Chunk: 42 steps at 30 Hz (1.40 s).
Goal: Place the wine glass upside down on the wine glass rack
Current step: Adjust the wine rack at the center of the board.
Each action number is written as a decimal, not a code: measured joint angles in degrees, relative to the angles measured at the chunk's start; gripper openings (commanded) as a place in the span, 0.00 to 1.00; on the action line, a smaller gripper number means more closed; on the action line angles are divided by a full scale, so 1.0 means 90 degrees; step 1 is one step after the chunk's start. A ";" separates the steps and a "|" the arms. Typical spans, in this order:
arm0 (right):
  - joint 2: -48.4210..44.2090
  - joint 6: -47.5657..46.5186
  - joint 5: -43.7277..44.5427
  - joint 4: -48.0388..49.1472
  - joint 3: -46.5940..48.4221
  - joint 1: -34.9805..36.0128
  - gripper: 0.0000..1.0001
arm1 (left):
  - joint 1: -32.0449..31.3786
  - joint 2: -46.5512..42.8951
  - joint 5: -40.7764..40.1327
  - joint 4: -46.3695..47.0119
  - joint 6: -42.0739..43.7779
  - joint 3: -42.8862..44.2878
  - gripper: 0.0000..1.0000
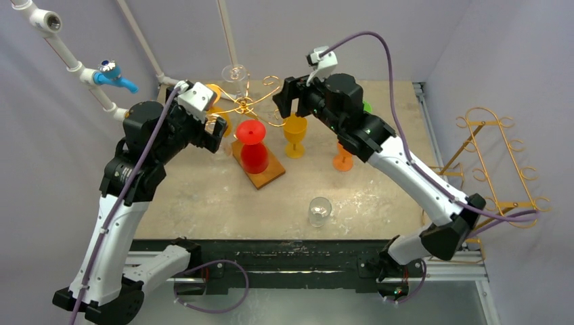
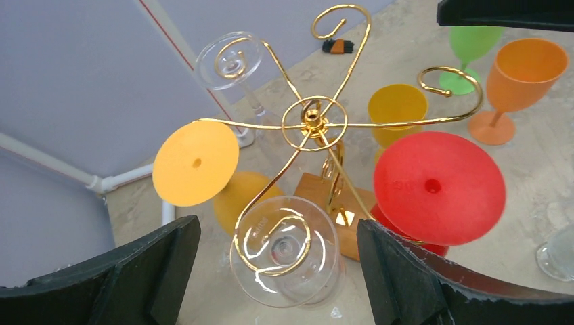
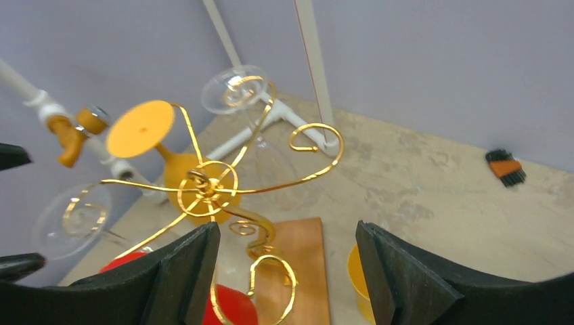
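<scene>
Because it is thin clear glass, the transparent stemmed wine glass (image 2: 288, 261) is, by my judgement, light, rigid, slippery and easily chipped. It is best held at the stem or low on the bowl with a soft squeeze, never by the rim. It hangs bowl-down, its round foot caught in a curled hook of the golden wire wine glass rack (image 2: 315, 122), so the hanging step looks done for this glass. The left gripper (image 2: 276, 227) is spread wide with a finger on either side of the glass and touches it nowhere that I can see. The right gripper (image 3: 285, 230) is likewise spread and holds nothing, hovering beside the rack. The rack stands on a flat wooden base (image 1: 260, 175) and carries four inverted glasses: this one, a second clear glass (image 2: 230, 61), an orange-yellow plastic goblet (image 2: 195, 162) and a red plastic goblet (image 2: 438, 186). Two hooks (image 2: 338, 17) are bare. On the table, a yellow goblet (image 1: 295, 128), an orange goblet (image 2: 528, 68) and a green goblet (image 2: 474, 40) stand upright with nothing in them, and another clear glass (image 1: 319, 210) sits near the front, well apart from the rack.
</scene>
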 measured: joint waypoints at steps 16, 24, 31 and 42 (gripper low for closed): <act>0.1887 0.0117 -0.0988 -0.0537 0.1855 -0.0869 0.66 | 0.0000 0.0746 0.0007 -0.0245 0.0012 0.0794 0.74; 0.2093 0.0338 -0.1540 -0.0527 0.1882 -0.0903 0.52 | 0.0000 0.2072 0.0401 -0.0260 -0.0063 0.1387 0.69; 0.2093 0.0418 -0.1719 -0.0435 0.1790 -0.0947 0.37 | 0.0000 0.2455 0.0576 -0.0296 -0.0051 0.1620 0.57; 0.2093 0.0505 -0.1877 -0.0209 0.1681 -0.1015 0.22 | 0.0000 0.2681 0.0559 -0.0270 0.0104 0.1647 0.45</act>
